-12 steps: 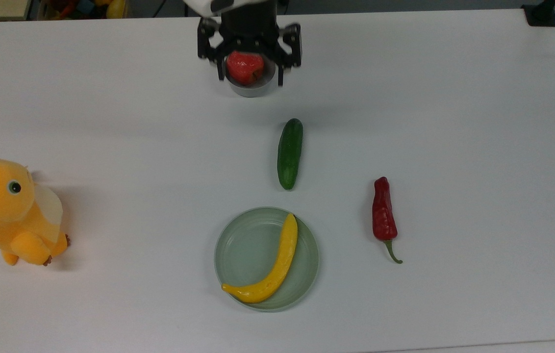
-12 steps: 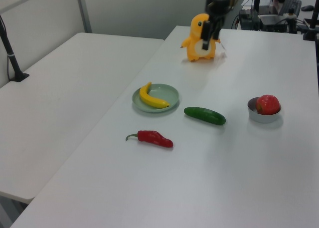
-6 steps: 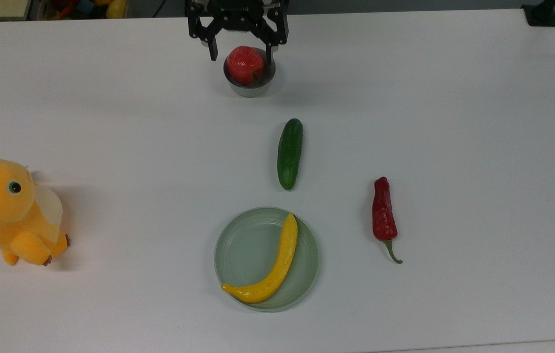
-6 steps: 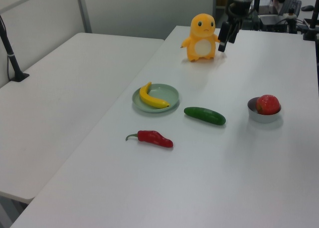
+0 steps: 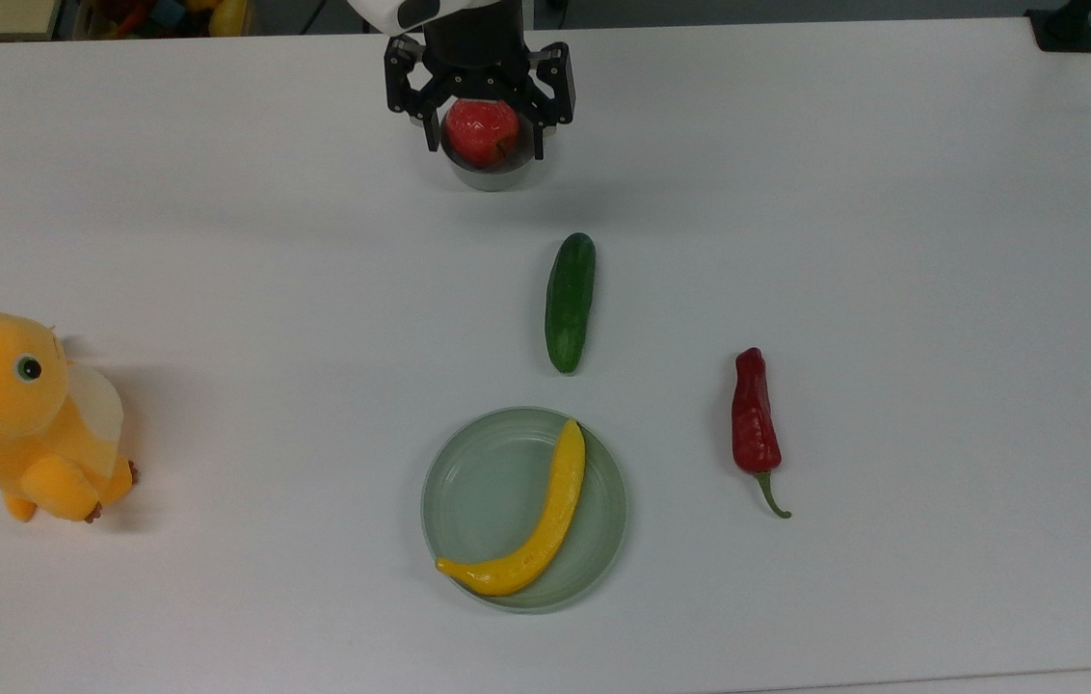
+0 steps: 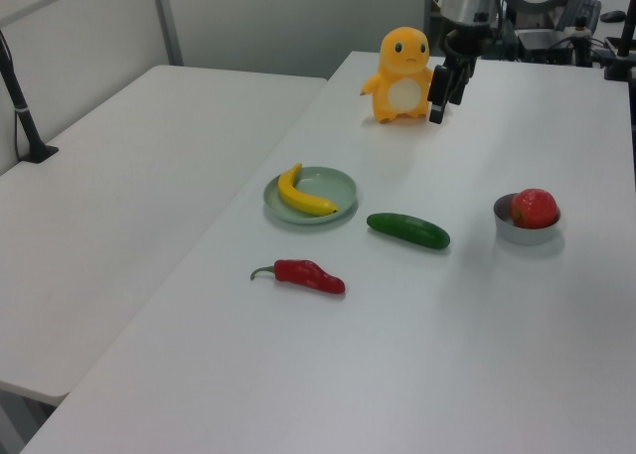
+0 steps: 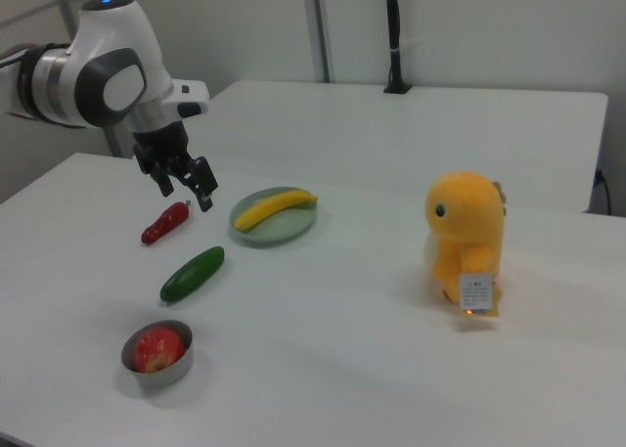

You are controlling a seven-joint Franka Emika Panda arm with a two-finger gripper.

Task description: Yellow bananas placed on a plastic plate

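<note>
- Currently the banana (image 5: 536, 525) lies inside the plastic plate (image 5: 468, 482), curved along the side of the dish toward the top view's right; dark tip up by the rim nearest the cucumber (image 5: 570, 301), fat end down at the near rim.
- Same in the left view: banana (image 6: 300, 194) in the plate (image 6: 338, 188). Right view agrees: banana (image 7: 270, 209) across the plate (image 7: 293, 229).
- Gripper (image 5: 480, 130) is up in the air, fingers spread wide, nothing between them. In the top view it overlaps the small metal bowl (image 5: 491, 173) with the red fruit (image 5: 480, 132); the right view puts the gripper (image 7: 190, 187) high above the table, well clear of that bowl (image 7: 176, 364).
- Left view: gripper (image 6: 443, 78) hangs just beside the yellow plush toy (image 6: 399, 74) in frame; whether they're actually close, can't tell.
- Cucumber sits between the bowl and the plate, apart from both.
- Red chili pepper (image 5: 755, 427) lies on the table (image 5: 892, 241) off to the top view's right of the plate, stem pointing to the near edge.
- Plush toy (image 5: 20, 414) stands at the top view's far left, well apart from the plate.
</note>
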